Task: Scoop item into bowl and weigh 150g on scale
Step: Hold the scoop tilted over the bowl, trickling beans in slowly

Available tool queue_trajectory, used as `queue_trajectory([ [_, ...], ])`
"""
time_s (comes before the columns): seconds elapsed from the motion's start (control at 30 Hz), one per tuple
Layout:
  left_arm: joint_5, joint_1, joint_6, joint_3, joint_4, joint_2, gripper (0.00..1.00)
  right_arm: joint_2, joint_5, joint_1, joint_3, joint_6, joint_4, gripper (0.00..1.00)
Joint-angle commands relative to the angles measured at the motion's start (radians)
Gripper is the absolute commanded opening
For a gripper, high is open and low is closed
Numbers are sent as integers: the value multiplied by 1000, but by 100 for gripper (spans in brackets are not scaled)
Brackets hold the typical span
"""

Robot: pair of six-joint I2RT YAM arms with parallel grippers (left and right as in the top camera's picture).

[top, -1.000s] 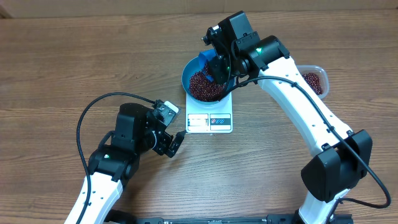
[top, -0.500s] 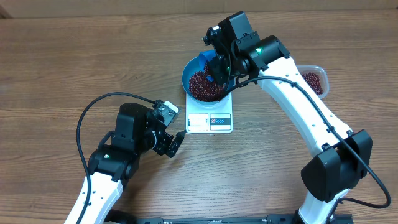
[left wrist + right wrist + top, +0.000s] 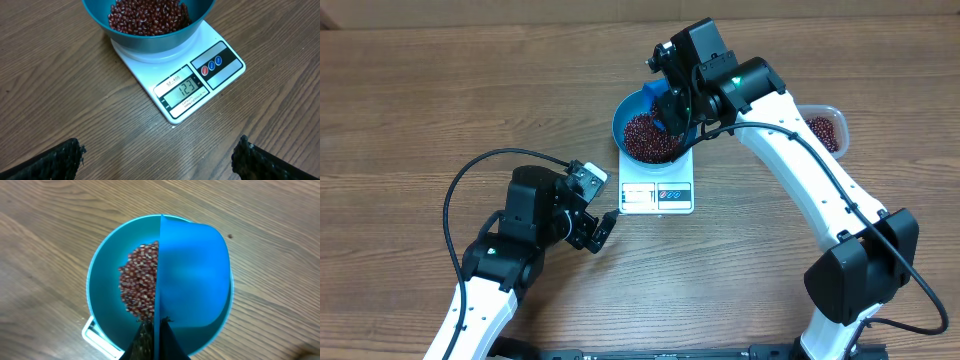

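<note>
- Table point(image 3: 420, 100): wood-grain surface under both claws.
- Scale point(image 3: 657, 195): white, flat on the table, just ahead of the left claw point(image 3: 600, 232) and below the right claw point(image 3: 670, 108). In the left wrist view its display faces the left claw and reads 123.
- Bowl point(image 3: 625, 118): blue, seated on the scale platform, directly beneath the right claw.
- Tub point(image 3: 825, 125): clear, to the right of the right claw, well apart from it; it holds some beans.
- Left claw: released, jaws spread wide, holding nothing, hovering well above the table.
- Right claw: clenched on the scoop point(image 3: 195, 275).
- Scoop: blue, held over the right half of the bowl.
- Beans point(image 3: 648, 138): dark red heap inside the bowl, under the right claw.
</note>
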Motion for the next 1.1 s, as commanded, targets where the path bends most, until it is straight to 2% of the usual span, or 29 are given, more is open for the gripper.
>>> queue_trajectory([
  [0.0, 2, 3, 0, -5, 1, -10, 100, -46, 51, 1, 38, -3, 2, 4],
  [1.07, 2, 3, 0, -5, 1, -10, 100, -46, 51, 1, 38, -34, 2, 4],
])
